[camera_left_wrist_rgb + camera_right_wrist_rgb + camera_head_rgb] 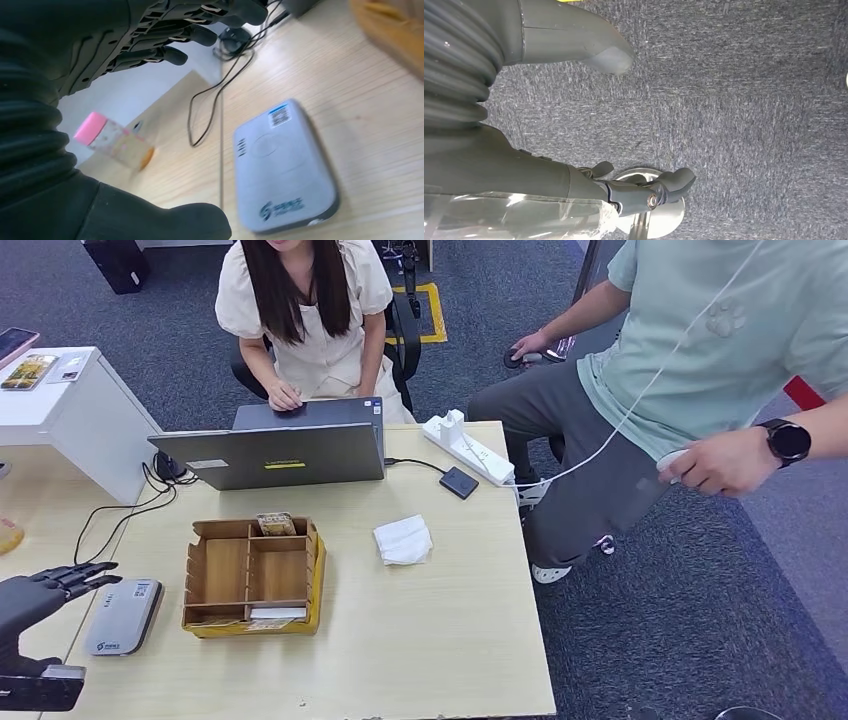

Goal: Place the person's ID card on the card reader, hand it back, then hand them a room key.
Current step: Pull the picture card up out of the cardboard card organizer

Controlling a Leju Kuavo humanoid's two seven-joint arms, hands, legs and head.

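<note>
Head view: the left hand [45, 592] hovers empty with fingers apart, just beside the grey card reader [124, 617] on the wooden table [430, 630].

The reader lies flat just beyond the fingertips, and past it stands a wooden organiser [252, 575] holding cards in its compartments. Farther off are a white tissue [403, 539] and a laptop [275, 452]. In the right wrist view the right hand [574, 125] hangs over grey carpet [749, 100], fingers loosely spread and holding nothing.
</note>
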